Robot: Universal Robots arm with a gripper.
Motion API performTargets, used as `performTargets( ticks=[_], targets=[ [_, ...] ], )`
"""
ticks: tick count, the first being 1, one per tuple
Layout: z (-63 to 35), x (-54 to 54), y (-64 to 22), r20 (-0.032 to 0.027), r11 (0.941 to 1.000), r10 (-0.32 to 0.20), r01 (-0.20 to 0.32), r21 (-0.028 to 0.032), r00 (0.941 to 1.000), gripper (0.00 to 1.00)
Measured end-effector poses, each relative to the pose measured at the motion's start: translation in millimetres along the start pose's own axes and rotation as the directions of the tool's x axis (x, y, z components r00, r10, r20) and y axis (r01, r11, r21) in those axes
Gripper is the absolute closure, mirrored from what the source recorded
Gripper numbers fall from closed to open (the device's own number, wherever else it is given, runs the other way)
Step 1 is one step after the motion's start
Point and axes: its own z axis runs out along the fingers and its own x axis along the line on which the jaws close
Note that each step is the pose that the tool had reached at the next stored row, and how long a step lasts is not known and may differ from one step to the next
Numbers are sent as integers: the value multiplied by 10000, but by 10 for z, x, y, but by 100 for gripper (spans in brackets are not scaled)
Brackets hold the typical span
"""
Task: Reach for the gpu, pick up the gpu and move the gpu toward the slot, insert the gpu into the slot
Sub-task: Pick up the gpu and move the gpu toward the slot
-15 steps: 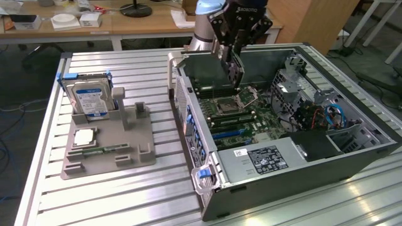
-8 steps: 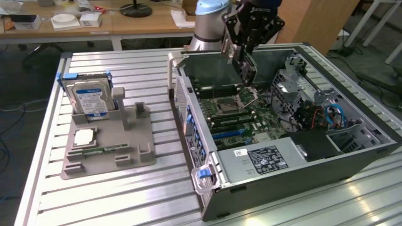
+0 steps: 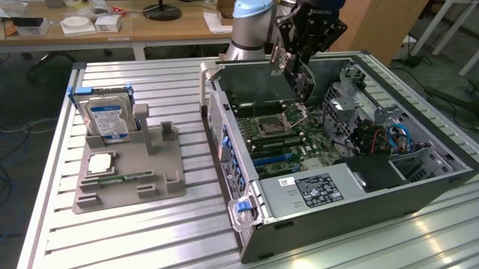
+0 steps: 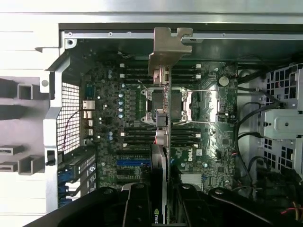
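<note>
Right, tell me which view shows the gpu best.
The exterior view: the gpu hangs above the open computer case with its flat side visible. The wrist view sees the gpu edge-on between the fingers, its grey bracket over the motherboard.

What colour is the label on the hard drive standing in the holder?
Blue and white; the hard drive shows best in the exterior view.

Silver-grey arm (image 3: 241, 49) — pale-blue joint cap (image 3: 252, 8) (black gripper (image 3: 302, 67)).
</note>
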Motion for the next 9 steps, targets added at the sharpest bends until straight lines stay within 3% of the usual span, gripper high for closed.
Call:
performTargets(
  ticks=[9],
  targets=[
    [1, -31, 1, 2, 10000, -98, 98, 2, 10000, 74]
  ],
)
